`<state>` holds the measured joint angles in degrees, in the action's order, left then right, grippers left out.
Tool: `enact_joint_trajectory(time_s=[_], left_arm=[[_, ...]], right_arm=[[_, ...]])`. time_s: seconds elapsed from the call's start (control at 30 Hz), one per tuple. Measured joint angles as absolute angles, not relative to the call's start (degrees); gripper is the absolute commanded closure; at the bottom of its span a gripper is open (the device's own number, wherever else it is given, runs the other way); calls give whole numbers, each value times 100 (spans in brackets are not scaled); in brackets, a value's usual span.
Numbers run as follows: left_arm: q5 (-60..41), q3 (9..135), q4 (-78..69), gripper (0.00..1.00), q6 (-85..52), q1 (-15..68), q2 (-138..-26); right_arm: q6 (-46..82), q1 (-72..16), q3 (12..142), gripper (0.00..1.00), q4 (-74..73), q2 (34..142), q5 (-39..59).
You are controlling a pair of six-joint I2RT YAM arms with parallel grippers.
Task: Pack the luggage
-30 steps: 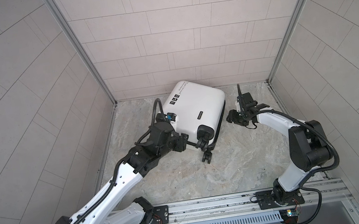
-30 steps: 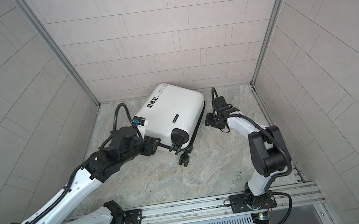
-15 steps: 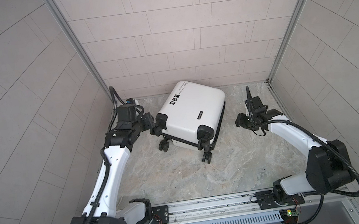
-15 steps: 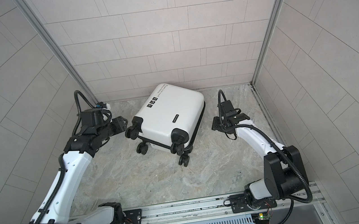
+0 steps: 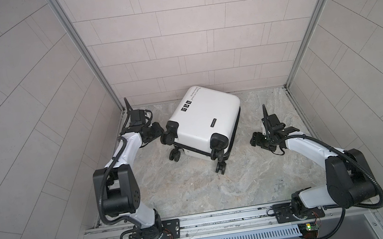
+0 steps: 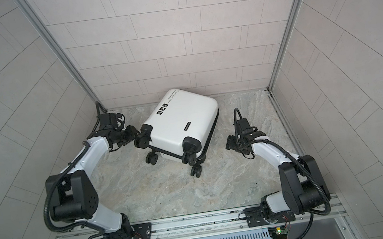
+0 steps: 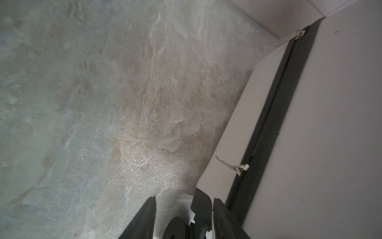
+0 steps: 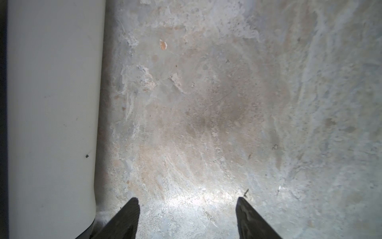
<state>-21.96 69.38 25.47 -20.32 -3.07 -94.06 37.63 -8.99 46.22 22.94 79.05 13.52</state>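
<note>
POS: luggage (image 5: 206,123) closed, lying flat, far centre of floor (image 5: 219,184) | L: left end effector (image 7: 184,207) apart, astride wheel (image 7: 177,227) | R: right end effector (image 8: 188,207) apart, right of shell | HANDLING: judged rigid, slippery, rolls; grip zipper pull (image 7: 233,166).

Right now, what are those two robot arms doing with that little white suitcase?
Two robot arms are working around the luggage, which lies closed on the stone floor. The left tool is open, with one black wheel between its fingers, and does not look clamped on it. The right tool hangs open over bare floor on the other side of the luggage, touching nothing.
</note>
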Motion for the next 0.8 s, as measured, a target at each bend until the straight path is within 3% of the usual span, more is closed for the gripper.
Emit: enact_joint_trajectory(time_s=[0.3,0.8], left_arm=[[-2423,6947,2165,54,-2318,-198,-10245],[-2158,6235,1533,55,-2451,419,-9957]], right_arm=[[3765,-910,5242,33,2067,8849,1553],[3863,-908,6652,33,2023,10440,2032]])
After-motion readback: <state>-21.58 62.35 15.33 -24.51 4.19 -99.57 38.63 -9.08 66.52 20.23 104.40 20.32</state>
